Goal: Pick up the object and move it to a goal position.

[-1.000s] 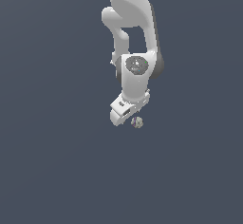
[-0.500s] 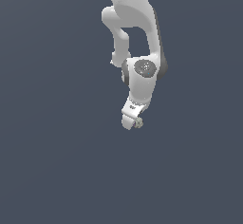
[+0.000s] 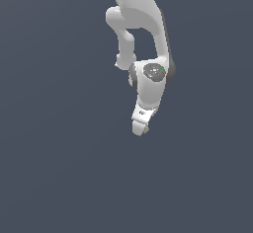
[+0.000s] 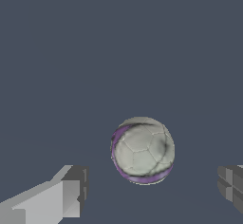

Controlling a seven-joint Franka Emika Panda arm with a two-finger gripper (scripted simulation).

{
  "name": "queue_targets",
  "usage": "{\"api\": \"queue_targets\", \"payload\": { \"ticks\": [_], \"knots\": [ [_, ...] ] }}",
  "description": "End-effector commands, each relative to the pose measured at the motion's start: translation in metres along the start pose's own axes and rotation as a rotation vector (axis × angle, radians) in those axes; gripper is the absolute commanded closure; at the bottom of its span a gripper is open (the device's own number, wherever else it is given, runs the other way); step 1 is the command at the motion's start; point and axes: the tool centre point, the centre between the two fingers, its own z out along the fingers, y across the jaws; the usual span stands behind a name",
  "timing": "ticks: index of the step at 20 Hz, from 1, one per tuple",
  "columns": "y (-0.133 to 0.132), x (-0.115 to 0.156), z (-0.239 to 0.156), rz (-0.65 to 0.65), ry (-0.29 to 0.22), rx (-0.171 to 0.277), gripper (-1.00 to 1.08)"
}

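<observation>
Ball [image 4: 143, 150] sits on the floor [image 4: 118, 52], a flat, featureless slate-grey surface with no visible edges or corners, so there is nothing to place it against other than the gripper. In the wrist view the ball is round, off-white to grey, with faint panel seams like a football, a purple band curving along one side and underneath, and a dark smudge on the other side. No readable writing or logos on it. Gripper [image 4: 152, 192] is spread wide: one finger [image 4: 71, 190] is a blocky light-grey piece with a darker pad face, the other finger [image 4: 230, 182] is darker grey with a ribbed pad and is cut off at the frame edge. The ball lies between the two fingers, closer to the first, with clear gaps on both sides and no contact (it seems to lie a little beyond the fingertips rather than level with them, hard to be sure). In the exterior view the arm [image 3: 141, 24] is smooth white plastic with rounded shells and a grey disc cap at the wrist joint, reaching down to the floor; the hand covers the ball almost entirely there, only a tiny speck at the fingertips. No labels legible on the arm.
</observation>
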Motion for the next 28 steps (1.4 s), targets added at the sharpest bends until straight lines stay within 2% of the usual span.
{"api": "queue_targets", "payload": {
  "ticks": [1,18,19,28],
  "knots": [
    [0.000,0.000,0.000,0.000,0.000,0.000,-0.92],
    [0.000,0.000,0.050,-0.006,0.000,0.000,-0.92],
    [0.000,0.000,0.050,-0.006,0.000,0.000,1.08],
    [0.000,0.000,0.050,-0.006,0.000,0.000,1.08]
  ]
}}
